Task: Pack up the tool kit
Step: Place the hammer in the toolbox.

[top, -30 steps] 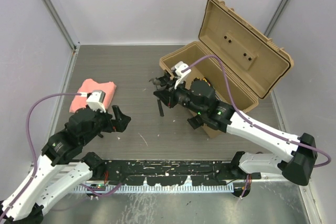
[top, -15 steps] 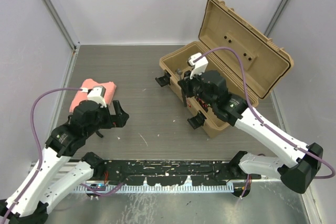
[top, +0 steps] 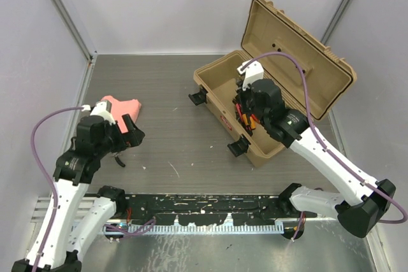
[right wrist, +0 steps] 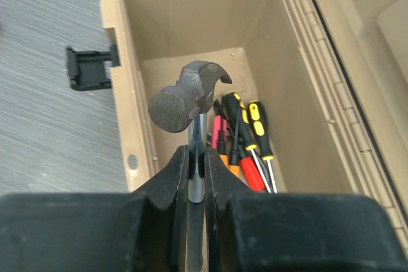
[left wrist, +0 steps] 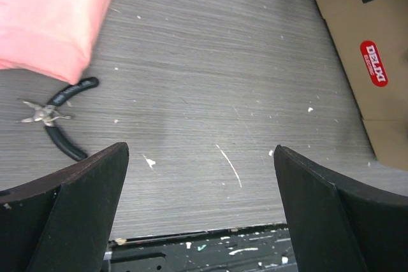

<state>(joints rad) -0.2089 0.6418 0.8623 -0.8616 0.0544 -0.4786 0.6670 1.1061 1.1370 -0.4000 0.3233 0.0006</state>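
Right wrist: right hand [right wrist: 196, 157] clamped on the dark-headed steel hammer [right wrist: 188, 97] above the open tan plastic case [right wrist: 299, 93] (bright-handled screwdrivers [right wrist: 245, 138] inside). Left wrist and top external show black-handled pliers [left wrist: 60, 116] outside it; left hand [left wrist: 199, 151] gaping, empty.

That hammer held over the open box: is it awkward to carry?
Probably head-heavy: the hammer has a chunky dark head on a thin shaft and is pinched only on that shaft, so it may pivot. The shaft looks smooth and shiny, so it might slide. It looks rigid, so it should not bend.
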